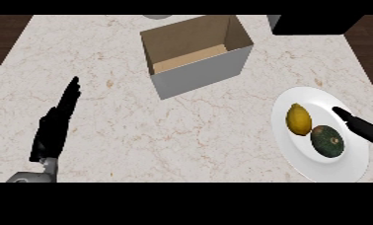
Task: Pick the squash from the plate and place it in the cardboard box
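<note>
- Counter point(109, 120): pale marbled stone top filling most of the head view; dark wood floor shows beyond its far left and far right corners.
- Cardboard box point(197, 54): open-topped, brown inside with light grey outer walls, standing toward the far middle of the counter, turned at a slight angle. Bare stone lies on all sides of it.
- Plate point(306, 162): white, round, at the near right of the counter, its right rim close to the edge of the view. A broad strip of bare counter separates it from the box.
- Squash point(327, 141): dark green, rounded, mottled skin with a small pale stem spot; it lies on the plate's near right part, just beside the lemon and possibly touching it.
- Lemon point(299, 119): yellow, oval, on the plate to the left of and slightly beyond the squash.
- Right hand point(357, 123): black, entering from the right edge over the plate's right rim, fingers straight and pointing left, holding nothing; fingertip near the squash, contact cannot be told.
- Left hand point(53, 128): black, on a grey forearm at the lower left, fingers straight and together pointing away, holding nothing, well apart from box and plate.
- Black block point(313, 24): dark shape at the far right edge of the counter.
- Grey round object point(156, 17): only partly seen at the far edge behind the box.
</note>
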